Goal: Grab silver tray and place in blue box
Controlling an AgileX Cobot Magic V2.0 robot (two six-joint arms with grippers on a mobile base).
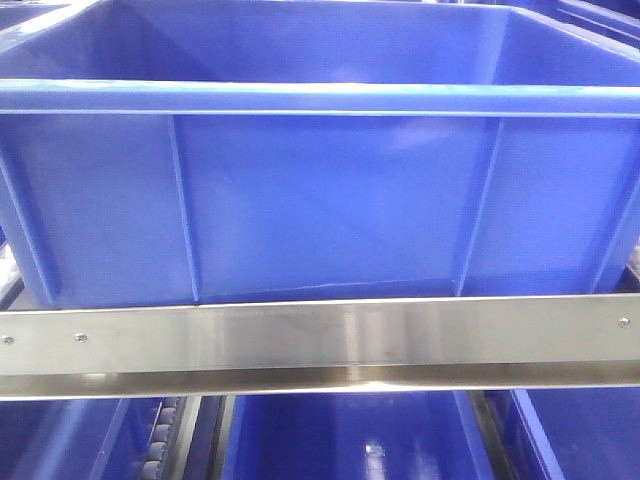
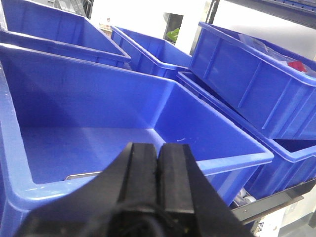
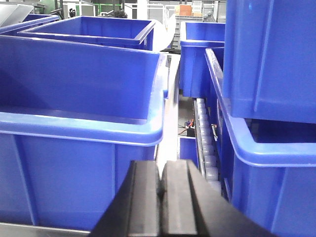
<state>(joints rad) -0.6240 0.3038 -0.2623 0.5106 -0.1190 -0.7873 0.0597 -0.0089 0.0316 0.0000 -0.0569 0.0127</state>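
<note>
No readable writing anywhere. A sliver of the shiny silver metal tray (image 2: 83, 175) lies on the floor of the large deep blue plastic box (image 2: 148, 98), by its near wall. Two grippers, left gripper (image 2: 158, 170) and right gripper (image 3: 161, 190), both have their jaws pressed together, holding nothing.

Each claw, left (image 2: 158, 165) and right (image 3: 161, 190), is seen as two matte black, flat-faced fingers widening toward a black base.

The blue box (image 1: 330, 200), a deep ribbed plastic crate with a thick rolled rim, fills the front view. In the left wrist view a sliver of the silver tray (image 2: 81, 175) lies on its floor, lower left.
</note>
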